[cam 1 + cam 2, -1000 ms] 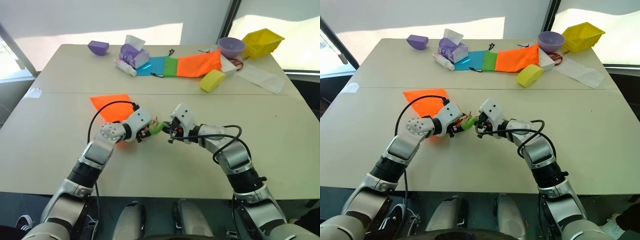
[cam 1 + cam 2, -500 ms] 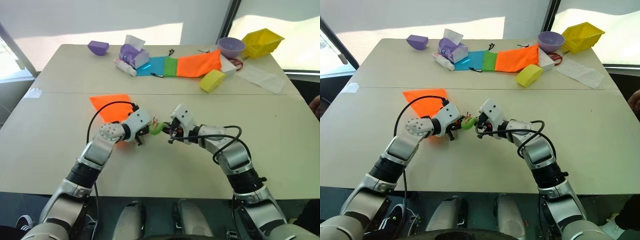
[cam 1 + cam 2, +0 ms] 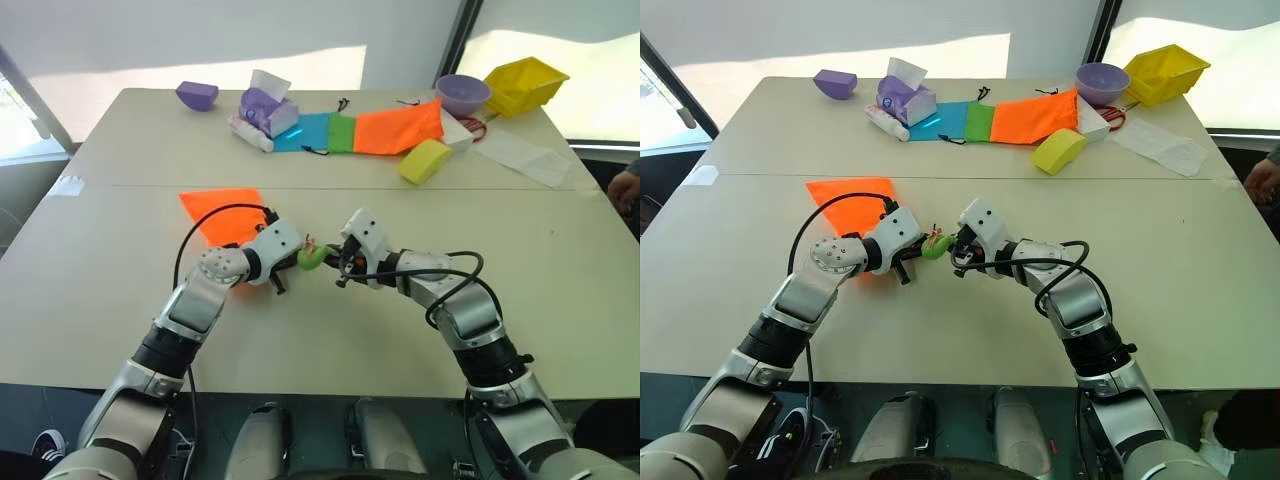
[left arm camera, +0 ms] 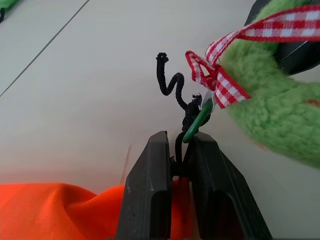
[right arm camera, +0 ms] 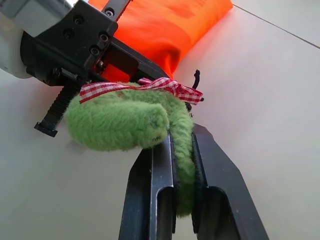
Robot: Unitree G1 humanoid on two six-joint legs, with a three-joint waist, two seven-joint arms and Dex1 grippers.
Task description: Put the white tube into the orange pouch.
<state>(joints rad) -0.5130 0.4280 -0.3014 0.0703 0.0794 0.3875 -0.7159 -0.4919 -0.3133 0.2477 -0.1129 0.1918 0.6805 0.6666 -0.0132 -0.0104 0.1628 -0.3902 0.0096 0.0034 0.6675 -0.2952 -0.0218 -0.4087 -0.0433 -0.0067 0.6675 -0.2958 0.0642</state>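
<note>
The orange pouch [image 3: 222,214] lies limp under the left arm, its dark cord [image 4: 176,95] pinched in the nearly closed left gripper [image 4: 175,165], the right gripper [image 5: 182,165] clamps a fuzzy green toy [image 5: 125,120]; soft fabric, probably best held at its mouth hem.

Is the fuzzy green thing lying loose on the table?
No, the right gripper is shut on the fuzzy green ring, pinching it between its black fingers.

tables [image 3: 560,260]: two, beige, abutting | windows [image 3: 200,40]: bright, blinds drawn
</note>
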